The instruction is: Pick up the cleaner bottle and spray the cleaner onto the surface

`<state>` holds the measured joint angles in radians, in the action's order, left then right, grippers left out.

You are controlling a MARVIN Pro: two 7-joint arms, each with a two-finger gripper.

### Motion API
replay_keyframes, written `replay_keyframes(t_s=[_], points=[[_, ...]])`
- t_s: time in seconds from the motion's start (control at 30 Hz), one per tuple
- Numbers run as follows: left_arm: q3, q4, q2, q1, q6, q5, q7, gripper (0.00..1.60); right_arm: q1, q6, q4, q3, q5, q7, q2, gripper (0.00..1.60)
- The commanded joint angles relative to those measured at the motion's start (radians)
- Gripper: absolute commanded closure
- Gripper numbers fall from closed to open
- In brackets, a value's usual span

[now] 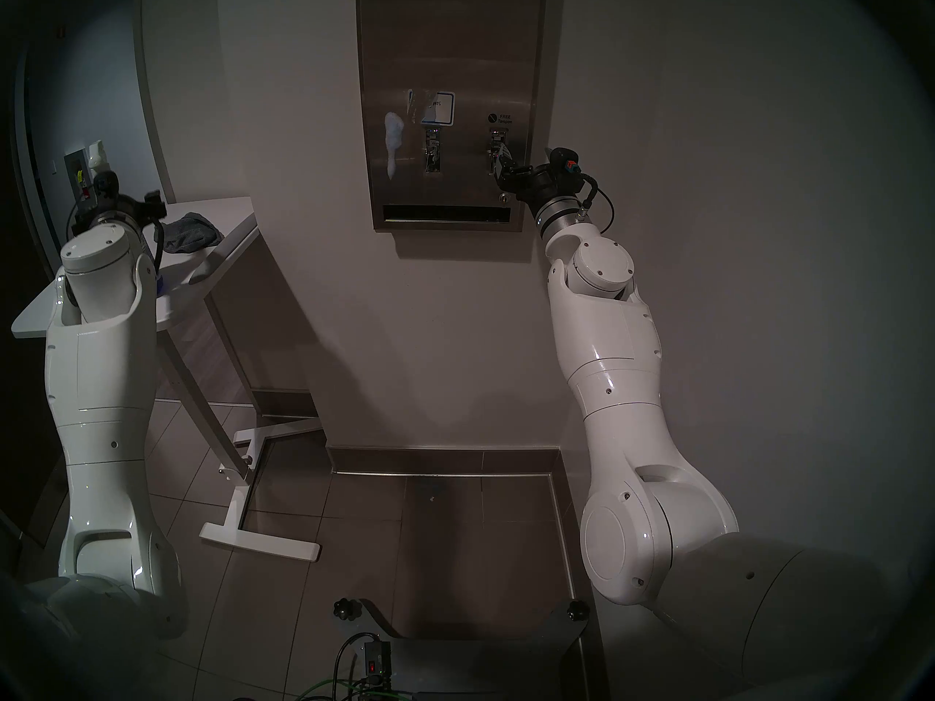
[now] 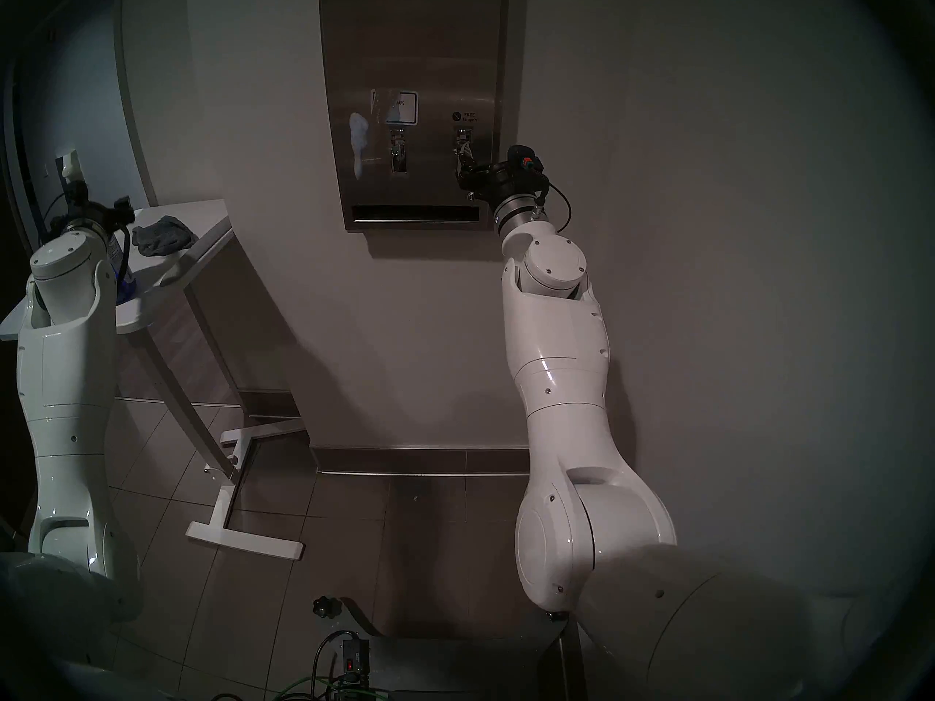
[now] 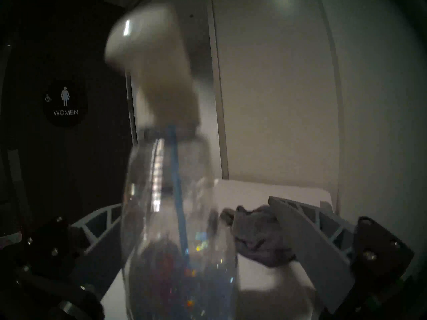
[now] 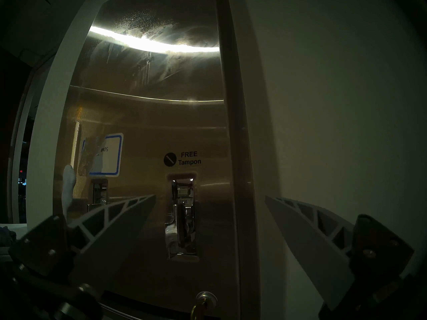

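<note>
The cleaner bottle (image 3: 175, 220), clear with a white trigger head and blue tube, stands on the white table (image 1: 222, 219) between the fingers of my left gripper (image 3: 195, 200). The gripper is open, and its right finger (image 3: 300, 231) stands apart from the bottle. From the head, my left arm hides most of the bottle (image 2: 121, 265). The steel dispenser front (image 1: 450, 52) carries a white foamy streak (image 1: 393, 138) at its left. My right gripper (image 1: 501, 164) is open and empty just in front of the right lever slot (image 4: 182, 215).
A grey cloth (image 1: 192, 232) lies on the table beyond the bottle. The table's white foot (image 1: 258, 533) stands on the tiled floor. A dark door with a WOMEN sign (image 3: 65, 104) is to the left. Cables (image 1: 374, 659) lie at my base.
</note>
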<state>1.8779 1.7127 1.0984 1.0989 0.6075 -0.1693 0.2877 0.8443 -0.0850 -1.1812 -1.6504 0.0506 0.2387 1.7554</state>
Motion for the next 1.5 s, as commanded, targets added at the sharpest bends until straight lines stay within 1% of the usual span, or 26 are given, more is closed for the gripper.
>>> replay_keyframes(t_s=[0.0, 0.13, 0.23, 0.27, 0.3, 0.33, 0.4, 0.47, 0.5, 0.53, 0.67, 0.73, 0.77, 0.9, 0.97, 1.0, 1.13, 1.17, 1.27, 1.47], points=[[0.002, 0.106, -0.068, -0.103, -0.046, 0.016, 0.004, 0.00, -0.040, -0.012, -0.029, 0.002, -0.006, 0.002, 0.006, 0.00], [-0.006, 0.155, -0.072, -0.147, -0.053, 0.022, 0.001, 0.00, -0.037, -0.013, -0.029, 0.004, -0.008, 0.002, 0.008, 0.00], [-0.015, 0.186, -0.084, -0.156, -0.065, 0.016, -0.004, 0.00, -0.035, -0.015, -0.030, 0.005, -0.010, 0.001, 0.009, 0.00], [-0.021, 0.193, -0.074, -0.179, -0.066, 0.010, -0.010, 0.00, -0.035, -0.015, -0.031, 0.006, -0.011, 0.001, 0.010, 0.00], [-0.025, 0.205, -0.076, -0.173, -0.070, 0.002, -0.014, 0.00, -0.035, -0.016, -0.031, 0.006, -0.011, 0.001, 0.010, 0.00], [-0.039, 0.202, -0.062, -0.201, -0.071, -0.008, -0.024, 0.00, -0.035, -0.017, -0.032, 0.007, -0.012, 0.001, 0.011, 0.00], [-0.046, 0.214, -0.065, -0.187, -0.076, -0.019, -0.028, 0.00, -0.035, -0.018, -0.033, 0.008, -0.013, 0.000, 0.011, 0.00], [-0.077, 0.200, -0.046, -0.211, -0.078, -0.032, -0.045, 0.00, -0.034, -0.021, -0.036, 0.011, -0.013, 0.000, 0.012, 0.00], [-0.106, 0.181, -0.023, -0.228, -0.081, -0.054, -0.051, 0.00, -0.032, -0.029, -0.042, 0.015, -0.012, -0.001, 0.012, 0.00], [-0.106, 0.181, -0.023, -0.228, -0.081, -0.054, -0.051, 0.00, -0.032, -0.029, -0.042, 0.015, -0.012, -0.001, 0.012, 0.00], [-0.163, 0.139, 0.023, -0.253, -0.091, -0.093, -0.071, 0.00, -0.021, -0.049, -0.062, 0.022, -0.006, -0.002, 0.007, 0.00], [-0.204, 0.113, 0.051, -0.254, -0.099, -0.114, -0.082, 0.00, -0.007, -0.080, -0.082, 0.030, 0.009, -0.005, -0.004, 0.00], [-0.204, 0.113, 0.051, -0.254, -0.099, -0.114, -0.082, 0.00, -0.007, -0.080, -0.082, 0.030, 0.009, -0.005, -0.004, 0.00], [-0.242, 0.078, 0.083, -0.259, -0.116, -0.136, -0.092, 0.00, 0.022, -0.120, -0.116, 0.041, 0.035, -0.005, -0.017, 0.00], [-0.252, 0.064, 0.096, -0.256, -0.122, -0.147, -0.094, 0.00, 0.038, -0.141, -0.133, 0.042, 0.040, -0.007, -0.020, 0.00], [-0.259, 0.049, 0.108, -0.254, -0.131, -0.154, -0.091, 0.00, 0.055, -0.154, -0.154, 0.045, 0.055, -0.014, -0.025, 0.00], [-0.268, 0.036, 0.117, -0.246, -0.146, -0.160, -0.095, 0.00, 0.079, -0.173, -0.181, 0.044, 0.070, -0.035, -0.023, 0.00], [-0.272, 0.034, 0.119, -0.244, -0.150, -0.162, -0.095, 0.00, 0.087, -0.185, -0.188, 0.041, 0.076, -0.051, -0.018, 0.00], [-0.284, 0.026, 0.111, -0.224, -0.183, -0.163, -0.119, 0.00, 0.099, -0.201, -0.199, 0.044, 0.092, -0.069, -0.017, 0.00], [-0.286, 0.022, 0.108, -0.223, -0.199, -0.166, -0.124, 0.00, 0.105, -0.209, -0.202, 0.048, 0.104, -0.085, -0.015, 0.00]])
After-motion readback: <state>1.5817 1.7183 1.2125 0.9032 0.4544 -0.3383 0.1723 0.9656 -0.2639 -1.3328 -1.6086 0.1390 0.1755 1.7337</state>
